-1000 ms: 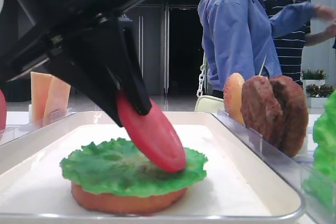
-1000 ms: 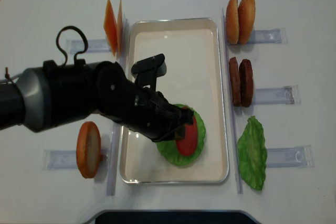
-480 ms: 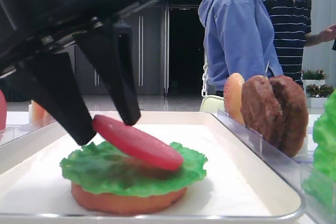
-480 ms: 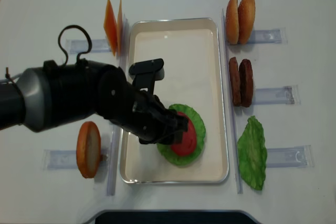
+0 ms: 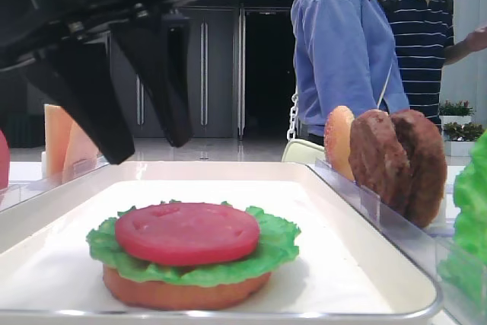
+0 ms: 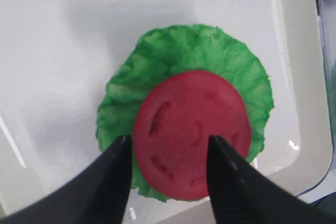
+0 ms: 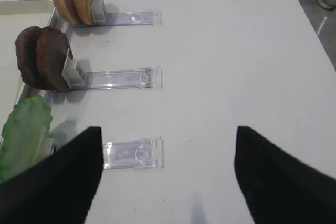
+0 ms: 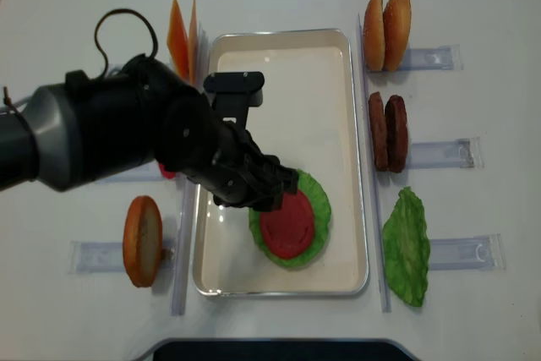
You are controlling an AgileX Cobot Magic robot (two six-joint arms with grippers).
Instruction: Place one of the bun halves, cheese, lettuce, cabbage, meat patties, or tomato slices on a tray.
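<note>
- Nearest to us on the big shallow off-white tray [image 8: 351, 166] sits a stack: an orange-tan bun half [image 5: 183, 294] at the bottom, a ruffled bright green lettuce leaf [image 6: 157, 66] on it, and a smooth red-pink tomato slice [image 6: 191, 132] lying flat on top, roughly centred on the leaf.
- We judge that slice light, stiff and rather slick, a moulded toy disc; if we had to lift it, we would pinch it across its edge, since its flat face offers nothing to hold. The leaf under it looks soft and could shift with it.
- Just above the stack hangs the black left gripper [image 6: 165, 179], jaws part open with nothing between them; its two fingers [image 5: 160, 81] stand clear of the tomato, one on each side.
- Near left of the tray, a second orange-tan bun half [image 8: 142, 240] stands on edge in a clear plastic holder.
- Near right, another green lettuce leaf [image 8: 407, 245] rests in its holder, close beside the tray rim.
- Further back on the right stand two dark-brown rough meat patties [image 8: 387, 132], then two more bun halves [image 8: 387, 31]; far left, thin pale-orange cheese slices [image 8: 181, 40].
- The right gripper [image 7: 168, 182] hovers over the bare white surface [image 7: 236, 51], wide apart and empty, well away from the tray.
- Nothing blocks the stack but the left arm itself.
</note>
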